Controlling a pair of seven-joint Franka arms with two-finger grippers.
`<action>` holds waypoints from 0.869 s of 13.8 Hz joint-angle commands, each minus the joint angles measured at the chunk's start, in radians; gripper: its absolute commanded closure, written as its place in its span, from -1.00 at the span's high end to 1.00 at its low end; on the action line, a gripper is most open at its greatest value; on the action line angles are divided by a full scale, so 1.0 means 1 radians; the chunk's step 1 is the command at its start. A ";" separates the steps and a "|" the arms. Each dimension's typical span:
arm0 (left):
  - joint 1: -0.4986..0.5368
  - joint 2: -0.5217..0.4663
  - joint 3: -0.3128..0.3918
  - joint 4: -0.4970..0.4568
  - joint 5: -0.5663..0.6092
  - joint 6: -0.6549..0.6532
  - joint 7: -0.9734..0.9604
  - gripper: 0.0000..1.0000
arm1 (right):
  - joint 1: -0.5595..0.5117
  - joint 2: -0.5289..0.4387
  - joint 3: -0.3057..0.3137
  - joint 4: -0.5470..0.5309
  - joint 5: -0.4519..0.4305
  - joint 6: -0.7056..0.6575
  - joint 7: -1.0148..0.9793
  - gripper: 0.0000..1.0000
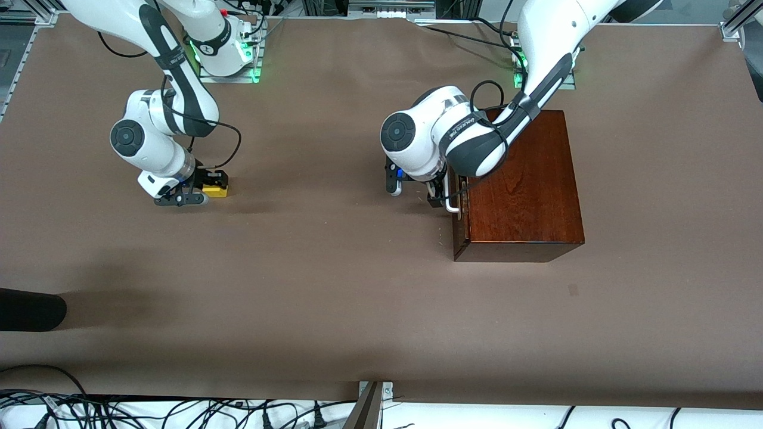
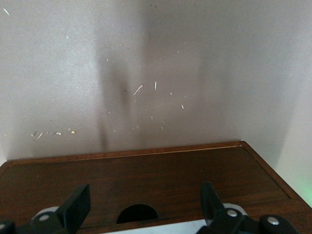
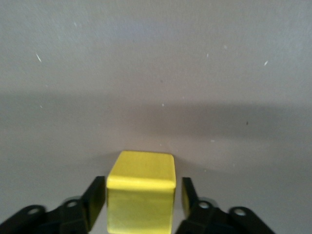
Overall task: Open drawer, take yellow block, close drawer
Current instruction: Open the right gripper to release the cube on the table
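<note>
The yellow block point(image 1: 217, 190) stands on the table toward the right arm's end. My right gripper point(image 1: 210, 186) is low at the table and open, one finger on each side of the block with a small gap on both sides; the right wrist view shows the block point(image 3: 141, 190) between the fingers point(image 3: 97, 195). The mahogany box point(image 1: 524, 179) stands toward the left arm's end, and its drawer point(image 1: 459, 229) looks pushed in. My left gripper point(image 1: 441, 195) is open at the drawer's white handle point(image 1: 453, 205). The left wrist view shows the box's dark wood point(image 2: 146, 168) and its handle point(image 2: 161, 228).
A dark rounded object point(image 1: 30, 310) lies at the table's edge toward the right arm's end, nearer the front camera. Cables run along the table's near edge point(image 1: 179, 411). Brown table point(image 1: 334, 286) spreads between the block and the box.
</note>
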 commanded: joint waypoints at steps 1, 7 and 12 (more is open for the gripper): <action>0.021 -0.064 -0.027 0.029 -0.024 -0.059 0.024 1.00 | -0.008 -0.069 0.011 0.019 0.009 -0.042 -0.016 1.00; 0.229 -0.261 -0.043 0.109 -0.285 -0.181 -0.017 1.00 | -0.008 -0.149 0.011 0.451 0.005 -0.603 -0.031 1.00; 0.461 -0.368 -0.026 0.147 -0.270 -0.249 -0.023 1.00 | -0.009 -0.190 0.014 0.695 0.003 -0.855 -0.072 1.00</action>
